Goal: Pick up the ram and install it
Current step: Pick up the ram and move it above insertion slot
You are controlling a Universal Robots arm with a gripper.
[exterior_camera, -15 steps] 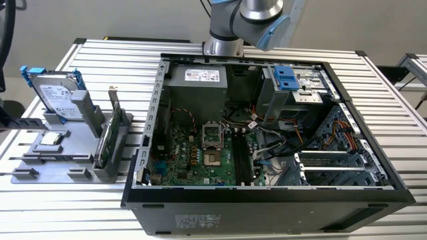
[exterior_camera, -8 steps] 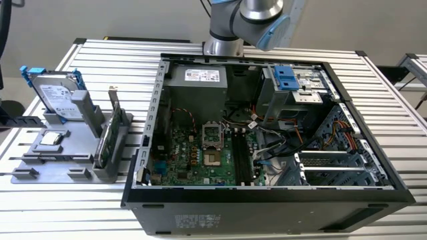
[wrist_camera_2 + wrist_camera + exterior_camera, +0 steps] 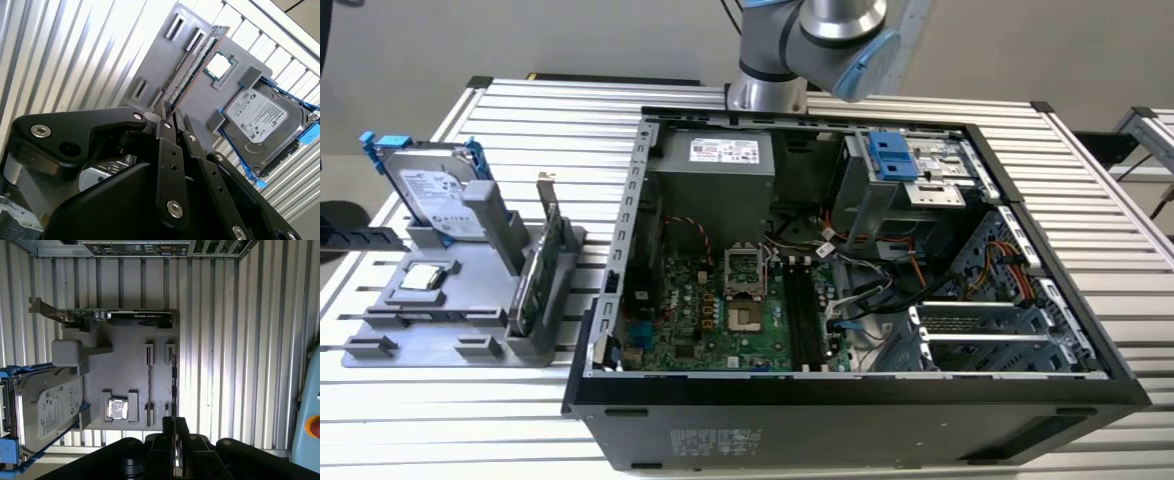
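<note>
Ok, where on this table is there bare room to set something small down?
Bare slats of the table lie beyond the hard drive, up to the far edge. Another strip runs in front of the grey holder, and one at the exterior view's right of the computer case. The holder itself and the case's inside are crowded.

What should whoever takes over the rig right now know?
Claw: shut on a ram stick, held off the grey holder, touching no other part.
Ram: one stick in the claw, another standing on edge in its slot in the holder, beside the processor chip, with the hard drive further along.
Done: a ram stick picked up.
Left: the install in the open computer case, whose long black memory slots look empty.
</note>
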